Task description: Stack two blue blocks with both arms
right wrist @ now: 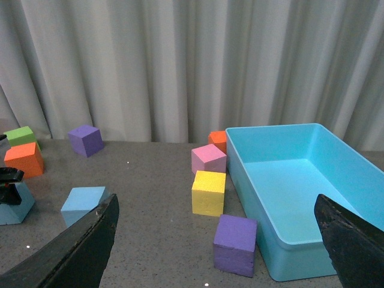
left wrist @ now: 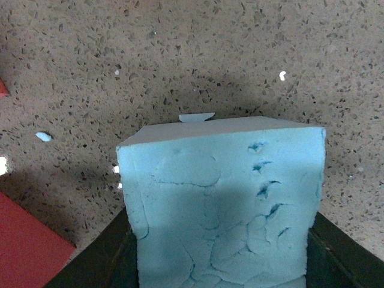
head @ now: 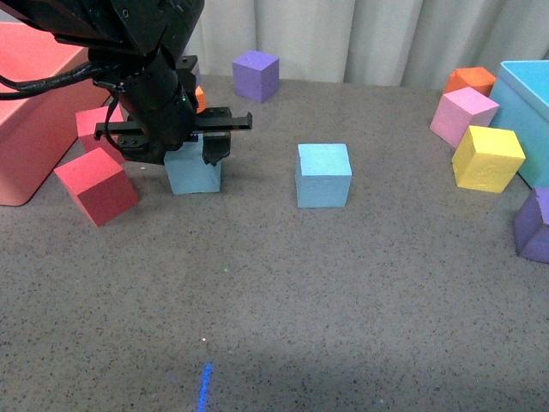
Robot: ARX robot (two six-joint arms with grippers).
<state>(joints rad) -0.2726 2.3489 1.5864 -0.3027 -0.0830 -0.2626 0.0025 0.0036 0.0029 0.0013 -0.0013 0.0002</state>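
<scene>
My left gripper (head: 176,159) is shut on a blue block (head: 194,172) at the left of the grey table; the block still looks to rest on the surface. In the left wrist view that block (left wrist: 225,204) fills the space between the black fingers (left wrist: 336,252). The second blue block (head: 323,174) stands free near the table's middle, to the right of the first; it also shows in the right wrist view (right wrist: 85,203). My right gripper (right wrist: 216,252) is open and empty, its fingers (right wrist: 78,246) wide apart above the table; it is out of the front view.
Two red cubes (head: 96,185) lie left of the held block beside a pink bin (head: 30,94). A purple cube (head: 256,75) sits at the back. At the right stand pink (head: 463,116), yellow (head: 486,158), orange (head: 469,81) and purple (head: 533,225) cubes by a turquoise bin (head: 530,112).
</scene>
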